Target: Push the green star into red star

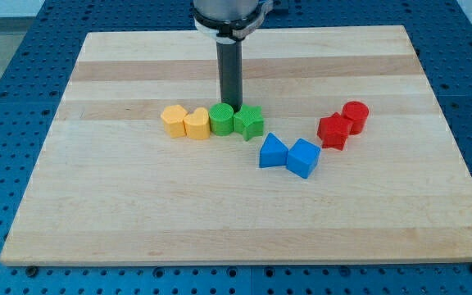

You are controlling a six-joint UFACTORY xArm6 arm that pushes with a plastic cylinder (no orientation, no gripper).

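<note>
We see a wooden tabletop. On it a row lies: yellow hexagon, yellow heart, green cylinder, green star. Right of them: blue triangle, blue cube, red star, red cylinder.

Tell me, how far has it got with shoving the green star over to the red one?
Nothing looks done yet: the green star sits well left of the red star. In hand: my tip stands just behind the green star and its green neighbour. Left: the whole push rightward, past the blue blocks.
</note>
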